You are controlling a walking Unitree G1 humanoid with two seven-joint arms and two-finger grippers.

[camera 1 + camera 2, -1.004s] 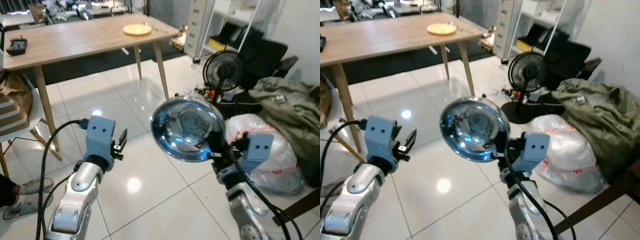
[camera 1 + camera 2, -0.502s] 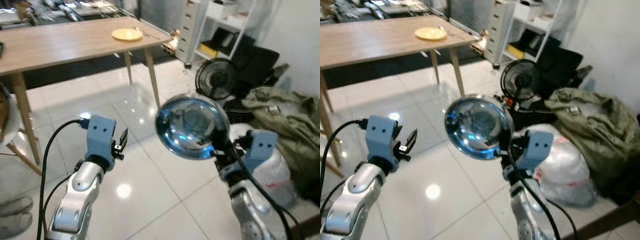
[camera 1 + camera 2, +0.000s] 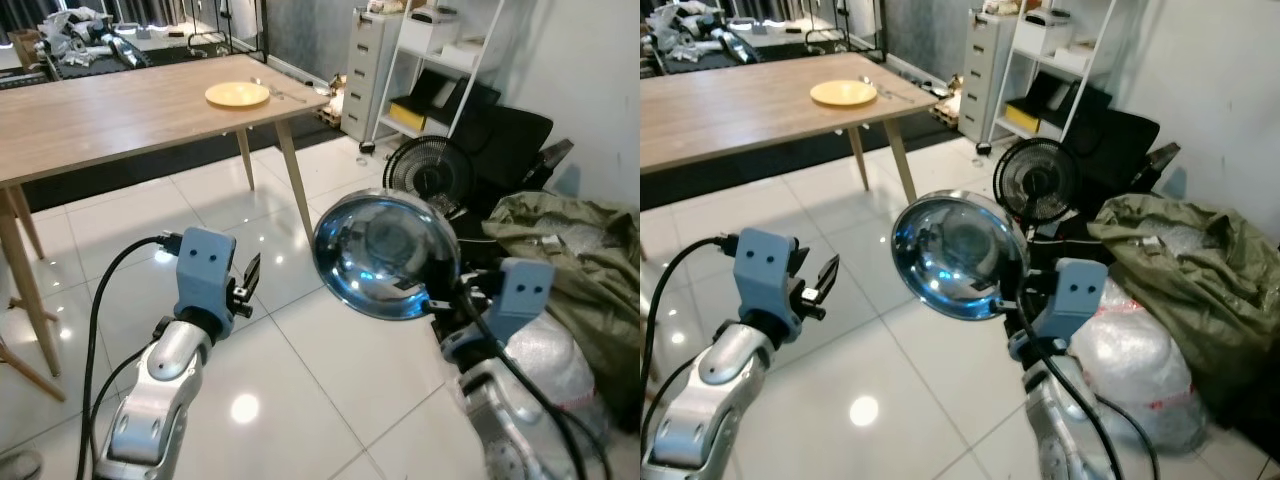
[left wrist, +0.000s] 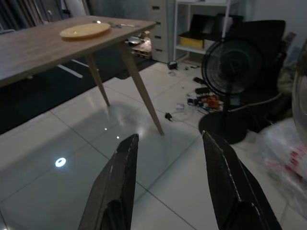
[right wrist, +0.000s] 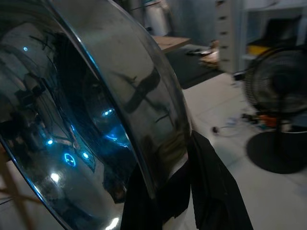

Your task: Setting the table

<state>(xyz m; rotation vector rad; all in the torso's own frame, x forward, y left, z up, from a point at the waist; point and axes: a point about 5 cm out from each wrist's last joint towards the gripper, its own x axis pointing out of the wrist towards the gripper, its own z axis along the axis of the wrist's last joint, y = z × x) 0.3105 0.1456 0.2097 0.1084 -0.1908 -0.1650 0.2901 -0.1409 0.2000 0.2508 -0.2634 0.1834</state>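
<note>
Well short of the wooden surface [image 3: 120,105], the right end effector [image 3: 432,300] pinches a steel bowl [image 3: 385,255] by its rim; walking could jolt it loose. Left end effector [image 3: 246,283] hangs released.

Head views look down past both arms; all four share the black fan [image 3: 428,175].
</note>
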